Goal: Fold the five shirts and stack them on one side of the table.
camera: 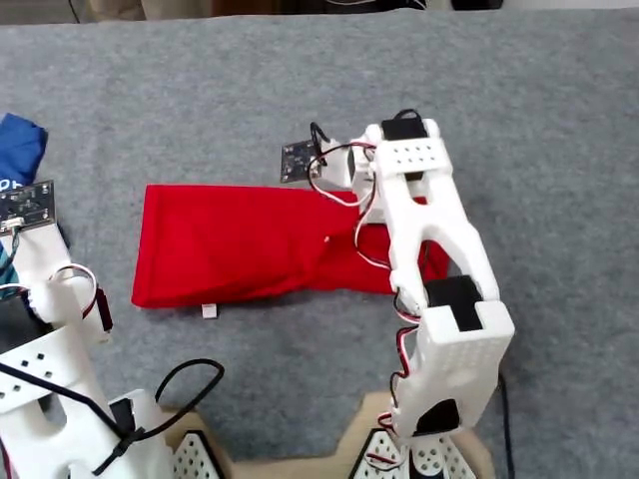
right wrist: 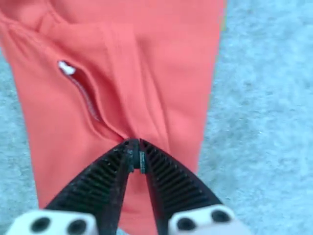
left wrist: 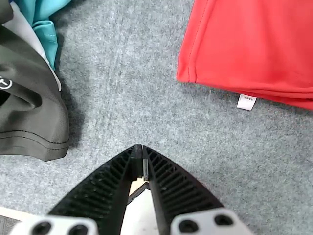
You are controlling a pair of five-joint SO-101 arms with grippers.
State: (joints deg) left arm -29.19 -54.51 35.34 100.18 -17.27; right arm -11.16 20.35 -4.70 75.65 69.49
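Your right hand (right wrist: 134,149) grips a thin pinch of red shirt (right wrist: 122,73), left hand (left wrist: 142,154) clenched empty; yank and it could slip.

Robotics lab test rig.
A bench (camera: 200,90) covered in grey felt carries two white plastic machines, the left arm (camera: 50,369) and right arm (camera: 439,249), with bare wiring and a small circuit board (camera: 298,160).

Plain red shirt (camera: 240,249), grey table (camera: 200,90), black shirt (left wrist: 24,117), teal shirt (left wrist: 43,19), blue shirt (camera: 20,150).
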